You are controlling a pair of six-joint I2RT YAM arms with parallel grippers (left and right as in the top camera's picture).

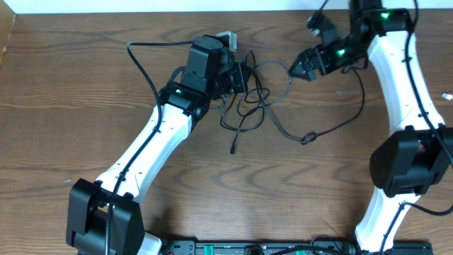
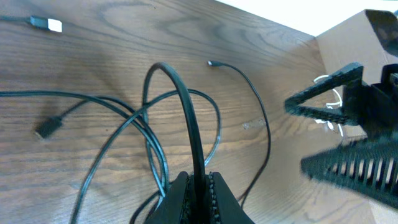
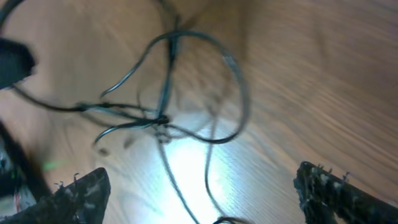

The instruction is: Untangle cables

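Blur smears the right wrist view; left hand pinches black cable, right hand gapes wide.

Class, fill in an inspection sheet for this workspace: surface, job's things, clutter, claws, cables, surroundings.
Surface: brown wooden table, grain visible.
Job's things: black cord looped in a tangle; a white one by a box.
Clutter: small white bit at the right edge.
Claws: left claw shut on the black cord; right claw open.
Cables: thick black arm cables along both arms.
Surroundings: pale strip beyond the table's far edge.
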